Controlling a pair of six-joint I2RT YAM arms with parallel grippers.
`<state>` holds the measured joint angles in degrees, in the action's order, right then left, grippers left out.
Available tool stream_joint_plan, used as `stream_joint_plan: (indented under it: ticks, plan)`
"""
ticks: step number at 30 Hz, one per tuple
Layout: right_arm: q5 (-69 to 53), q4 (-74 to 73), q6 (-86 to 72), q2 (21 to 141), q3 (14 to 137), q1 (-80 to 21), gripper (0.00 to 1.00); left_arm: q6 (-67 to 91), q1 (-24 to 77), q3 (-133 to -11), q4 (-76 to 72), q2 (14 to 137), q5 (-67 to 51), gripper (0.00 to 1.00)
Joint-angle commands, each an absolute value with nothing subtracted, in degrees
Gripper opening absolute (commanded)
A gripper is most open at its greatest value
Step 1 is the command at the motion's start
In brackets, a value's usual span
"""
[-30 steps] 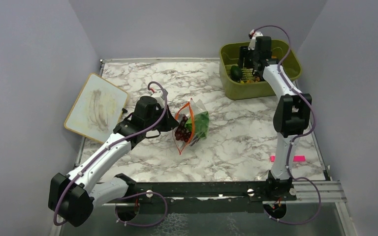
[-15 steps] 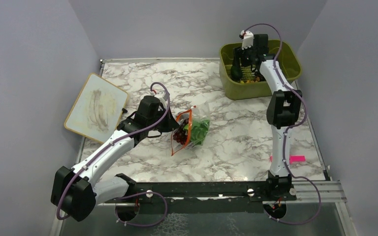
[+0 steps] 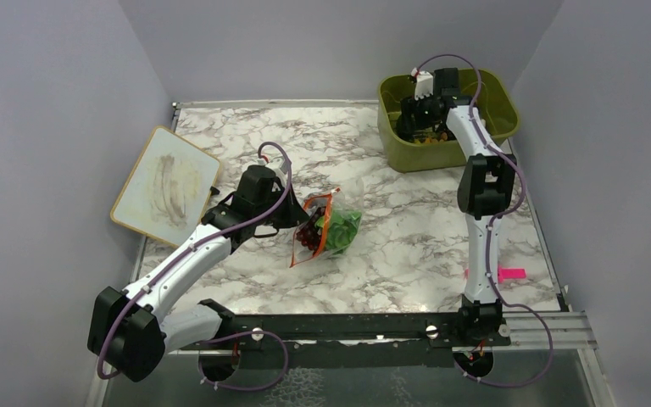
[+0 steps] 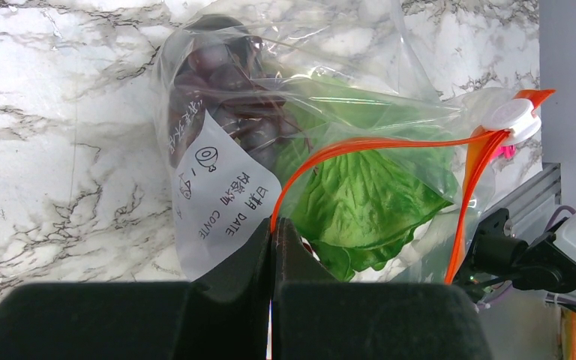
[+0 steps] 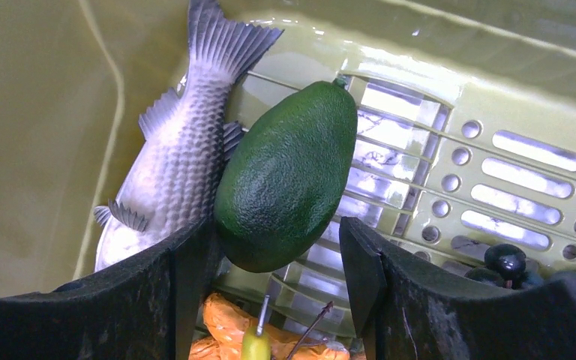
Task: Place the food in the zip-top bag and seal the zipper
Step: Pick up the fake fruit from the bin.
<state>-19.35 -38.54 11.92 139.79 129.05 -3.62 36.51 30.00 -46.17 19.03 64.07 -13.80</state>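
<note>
The clear zip-top bag [image 3: 326,227] hangs over mid-table. Purple grapes [image 4: 225,82] and a green lettuce leaf [image 4: 360,195] are inside it. My left gripper [image 4: 274,225] is shut on the orange-red zipper [image 4: 367,144] partway along one side of the mouth, which gapes open. My right gripper [image 5: 277,240] is down in the olive bin [image 3: 407,157], open. Its fingers stand either side of the lower end of a dark green avocado-like piece [image 5: 289,172]. A grey fish [image 5: 172,157] lies beside that piece, and orange pieces [image 5: 225,322] lie below the jaws.
A white board [image 3: 165,186] lies at the table's left edge. A pink clip [image 3: 509,273] sits by the right arm's base. A white slider [image 4: 514,120] rides on the zipper's far end. Dark grapes [image 5: 506,262] lie in the bin. Grey walls close three sides.
The right gripper has moved left and lower inside the bin, over the dark green piece. The left gripper has shifted slightly, and the bag now hangs lower and more tilted.
</note>
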Motion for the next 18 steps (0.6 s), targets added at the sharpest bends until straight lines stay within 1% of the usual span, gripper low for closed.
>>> stream_joint_plan:
  ticks: [1,5,14,18]
  plan:
    - [-18.6,-40.0,12.0,141.5,131.4,-3.3,0.65,36.9,30.0,-47.5,19.6,62.7,-13.1,0.00]
    - [-17.5,-39.4,11.2,143.3,132.8,-3.3,0.64,37.2,30.0,-47.2,19.8,62.3,-12.6,0.00]
    - [-17.9,-34.3,10.4,142.2,131.4,-3.2,0.40,37.7,30.0,-47.2,20.0,62.2,-12.0,0.00]
    - [-17.7,-32.2,10.5,140.0,130.2,-3.2,0.34,38.0,30.0,-47.3,20.0,62.4,-11.7,0.00]
